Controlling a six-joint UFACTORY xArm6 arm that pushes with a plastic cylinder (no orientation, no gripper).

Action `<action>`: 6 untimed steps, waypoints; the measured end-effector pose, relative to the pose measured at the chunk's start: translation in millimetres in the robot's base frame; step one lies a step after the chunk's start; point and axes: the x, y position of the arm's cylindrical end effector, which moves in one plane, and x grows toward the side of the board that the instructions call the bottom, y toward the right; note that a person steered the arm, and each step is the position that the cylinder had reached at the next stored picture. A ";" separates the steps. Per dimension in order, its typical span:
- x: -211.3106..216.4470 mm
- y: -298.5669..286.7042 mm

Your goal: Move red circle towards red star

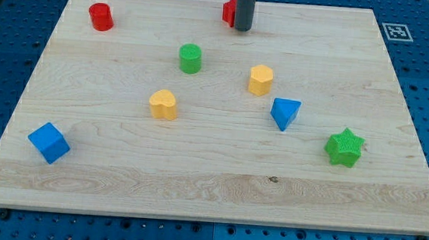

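Eight blocks lie on the table (195, 179). At the upper left sits the red circle (100, 16); my tip (241, 29), a plain rod, touches the red star (228, 11) at top centre, hiding most of it.

My tip (241, 29) rests near the top edge of the wooden board (210, 184), just right of a red block (228, 11) that the rod partly hides, its shape unclear. The red circle (100, 16) stands well apart at the view's top left. Mid-board lie a green cylinder (191, 58), a yellow hexagon (260, 79), a yellow heart (163, 103) and a blue triangle (285, 113). A green star (344, 147) sits at right, a blue cube (48, 142) at lower left.
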 end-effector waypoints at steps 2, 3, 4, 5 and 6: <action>16.6 -53.1; 16.7 -95.7; 16.8 -132.5; 21.4 -161.3; 29.3 -190.3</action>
